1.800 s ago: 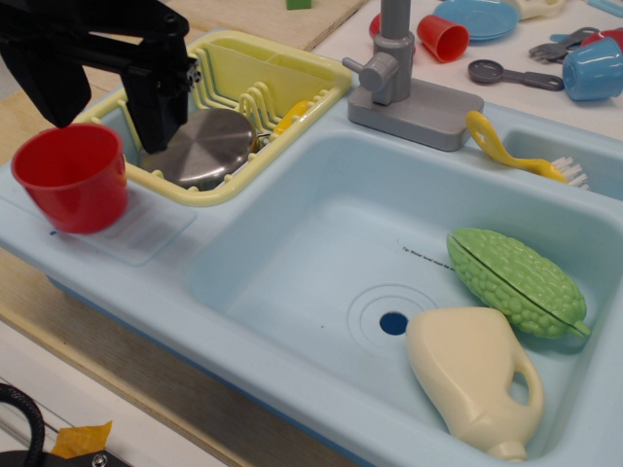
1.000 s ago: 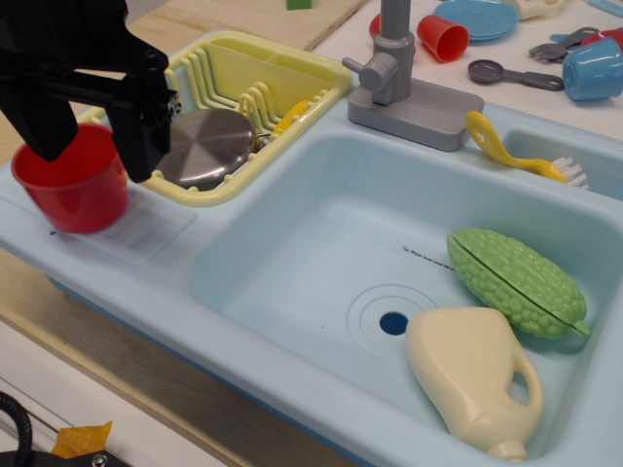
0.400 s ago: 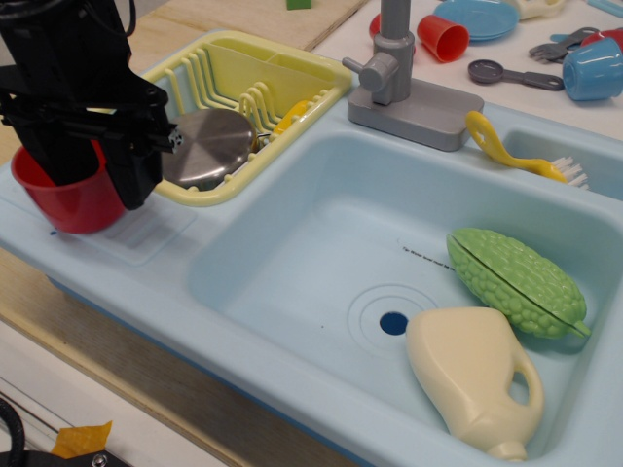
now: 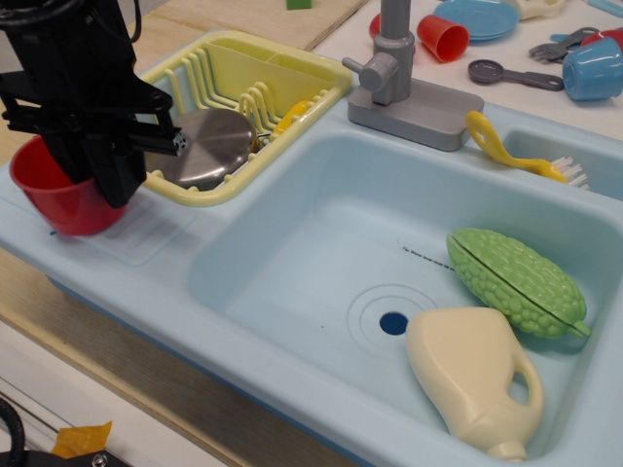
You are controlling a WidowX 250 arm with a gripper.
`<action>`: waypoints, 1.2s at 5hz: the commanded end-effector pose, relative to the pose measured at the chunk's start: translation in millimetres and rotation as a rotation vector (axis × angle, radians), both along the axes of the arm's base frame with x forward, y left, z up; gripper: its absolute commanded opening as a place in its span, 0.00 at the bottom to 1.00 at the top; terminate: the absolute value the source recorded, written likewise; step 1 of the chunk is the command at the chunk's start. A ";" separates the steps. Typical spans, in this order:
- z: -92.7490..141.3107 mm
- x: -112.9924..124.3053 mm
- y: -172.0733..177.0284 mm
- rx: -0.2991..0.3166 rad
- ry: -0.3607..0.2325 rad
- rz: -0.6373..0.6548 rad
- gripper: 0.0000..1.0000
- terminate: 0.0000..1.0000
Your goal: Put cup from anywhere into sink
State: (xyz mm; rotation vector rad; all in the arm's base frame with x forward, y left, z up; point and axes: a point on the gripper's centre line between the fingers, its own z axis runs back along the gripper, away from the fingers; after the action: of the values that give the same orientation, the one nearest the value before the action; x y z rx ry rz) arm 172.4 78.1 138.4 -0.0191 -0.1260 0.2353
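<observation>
Red cup [image 4: 54, 199], light-blue sink [image 4: 292, 253] with a dark-blue ringed drain, bumpy green, perhaps gourd-like toy [image 4: 516, 282]

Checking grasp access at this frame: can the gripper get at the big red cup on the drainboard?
Probably yes. The gripper is already down over the cup, with nothing between them. The dish rack stands close beside it, but looks clear of the gripper.

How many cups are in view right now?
3: the large red cup on the left drainboard under the pincer, a smaller red cup behind the faucet, a blue cup far right. Others may be hidden.
</observation>
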 end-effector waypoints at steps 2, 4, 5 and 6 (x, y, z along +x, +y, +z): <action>27.8 11.7 -21.4 0.042 -0.012 -0.030 0.00 0.00; 33.7 40.2 -86.1 -0.027 -0.117 -0.079 0.00 0.00; 27.9 61.0 -121.1 -0.086 -0.132 -0.145 0.00 0.00; 20.0 66.8 -131.9 -0.107 -0.124 -0.193 1.00 0.00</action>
State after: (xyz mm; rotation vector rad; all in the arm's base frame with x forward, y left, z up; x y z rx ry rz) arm 233.4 -54.4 148.0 -0.1718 -0.2038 0.0273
